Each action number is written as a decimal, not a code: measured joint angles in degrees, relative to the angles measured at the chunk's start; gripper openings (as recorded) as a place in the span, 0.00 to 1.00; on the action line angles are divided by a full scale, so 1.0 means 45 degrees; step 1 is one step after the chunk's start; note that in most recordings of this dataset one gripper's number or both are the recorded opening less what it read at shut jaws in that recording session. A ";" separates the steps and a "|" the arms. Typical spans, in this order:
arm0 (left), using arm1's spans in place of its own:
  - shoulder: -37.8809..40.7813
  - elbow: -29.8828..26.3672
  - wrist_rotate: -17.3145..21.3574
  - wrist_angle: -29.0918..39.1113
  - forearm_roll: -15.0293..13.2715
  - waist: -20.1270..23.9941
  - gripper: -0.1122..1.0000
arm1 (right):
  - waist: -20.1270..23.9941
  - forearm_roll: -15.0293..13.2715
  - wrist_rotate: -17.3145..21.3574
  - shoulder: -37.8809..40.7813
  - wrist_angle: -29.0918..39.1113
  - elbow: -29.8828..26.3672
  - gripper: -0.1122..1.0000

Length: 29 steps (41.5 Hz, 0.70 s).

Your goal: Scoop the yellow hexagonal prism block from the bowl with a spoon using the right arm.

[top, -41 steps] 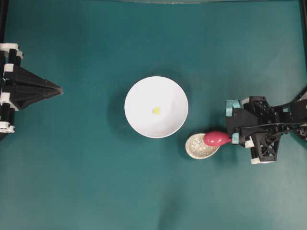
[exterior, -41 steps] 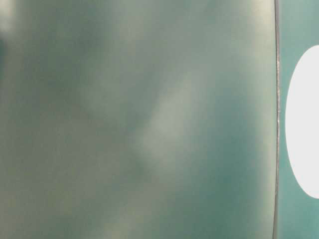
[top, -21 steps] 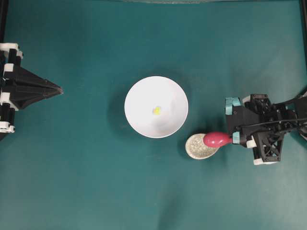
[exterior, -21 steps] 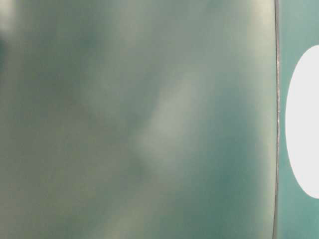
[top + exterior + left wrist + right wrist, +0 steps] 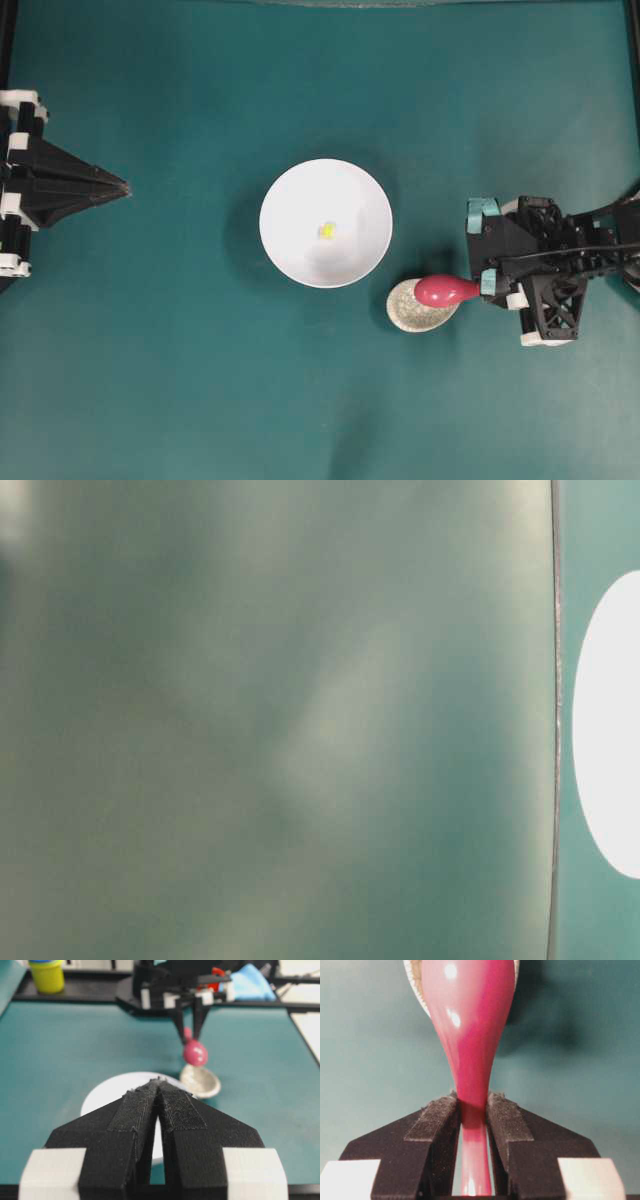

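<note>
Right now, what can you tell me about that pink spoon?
The spoon is glossy pink-red, like glazed ceramic or plastic, with an oval scoop and a short straight handle. The right gripper is shut on its handle. Its scoop hangs above a small speckled beige dish, lifted clear of it in the left wrist view, beside the white bowl.

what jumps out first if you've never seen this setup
The glossy pink-red spoon stands out most: the right claw is shut on its handle, with its scoop over a small speckled rest on the green table. Next comes the big white bowl at the centre, with a tiny yellow block inside. The left claw sits shut at the left edge.
</note>
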 measured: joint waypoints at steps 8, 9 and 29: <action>0.0000 -0.0020 0.0000 0.0000 0.0000 0.0000 0.10 | -0.0020 -0.0059 0.0000 0.0000 0.0020 -0.0020 0.31; 0.0000 -0.0020 0.0000 -0.0020 0.0020 0.0000 0.10 | 0.0000 -0.0078 0.0000 0.0000 0.0020 -0.0020 0.31; 0.0000 -0.0020 0.0000 -0.0020 0.0000 0.0000 0.10 | 0.0000 -0.0234 0.0000 0.0254 0.0039 -0.0293 0.31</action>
